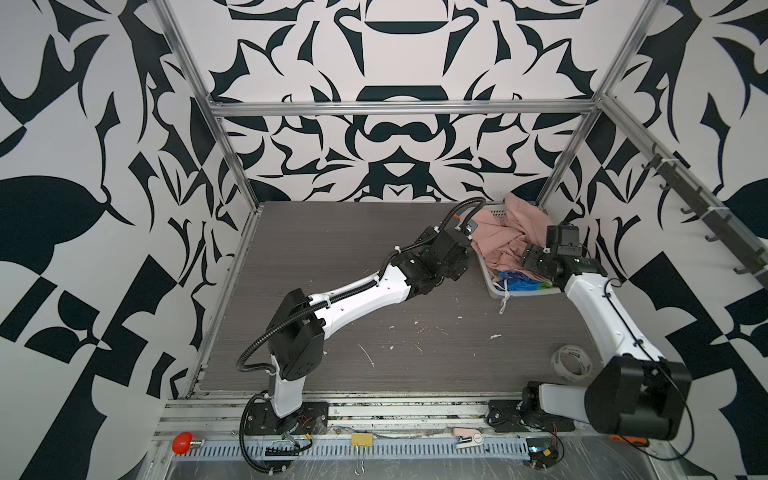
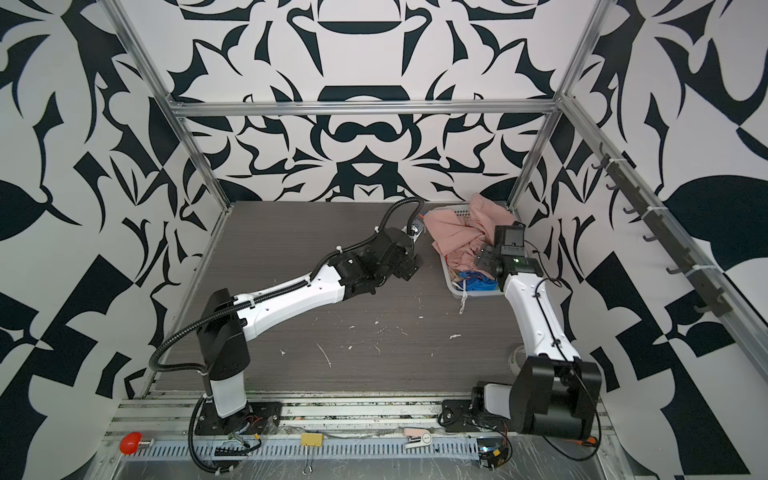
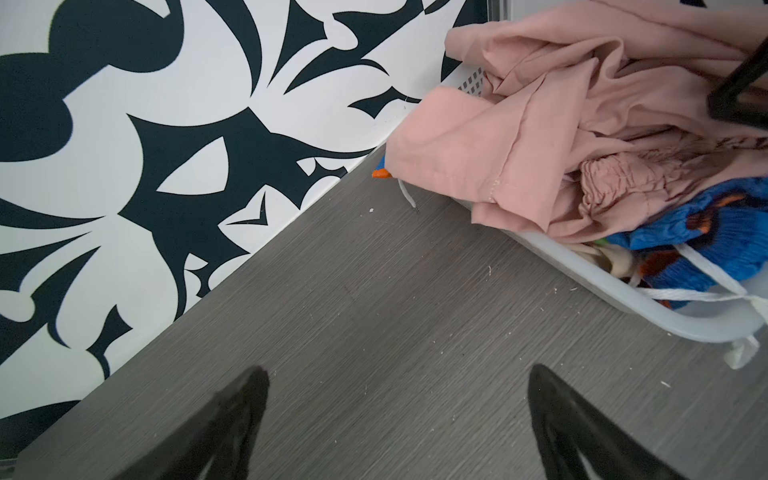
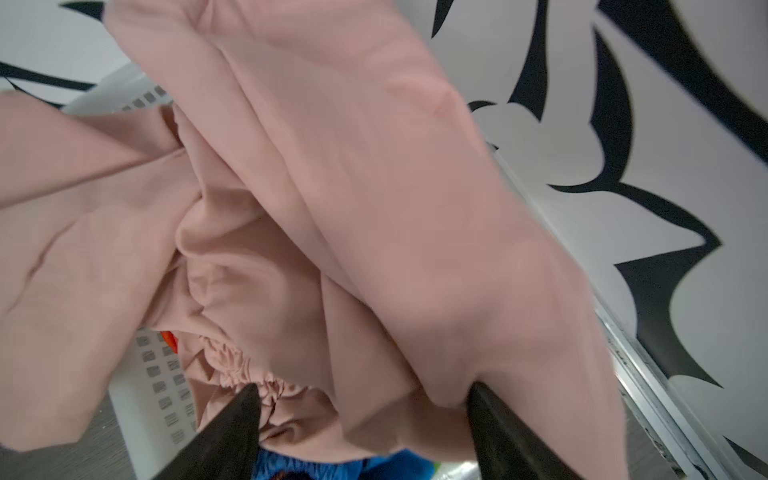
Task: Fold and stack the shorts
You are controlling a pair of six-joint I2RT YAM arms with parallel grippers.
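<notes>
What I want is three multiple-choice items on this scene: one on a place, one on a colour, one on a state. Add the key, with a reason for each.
1. Where do the salmon-pink shorts lie?
A. spread flat at mid-table
B. heaped in the white perforated basket
C. folded in a stack at the table's near edge

2. What colour is the drawstring that hangs over the basket's rim?
A. black
B. red
C. white

3. How does the left gripper stand?
A. open and empty
B. shut on the pink shorts
C. shut on the drawstring

Key: 1 B, the pink cloth is piled in the basket in both top views; 2 C, the cord shows white in the left wrist view; 3 A, its jaws stand wide apart, holding nothing.
</notes>
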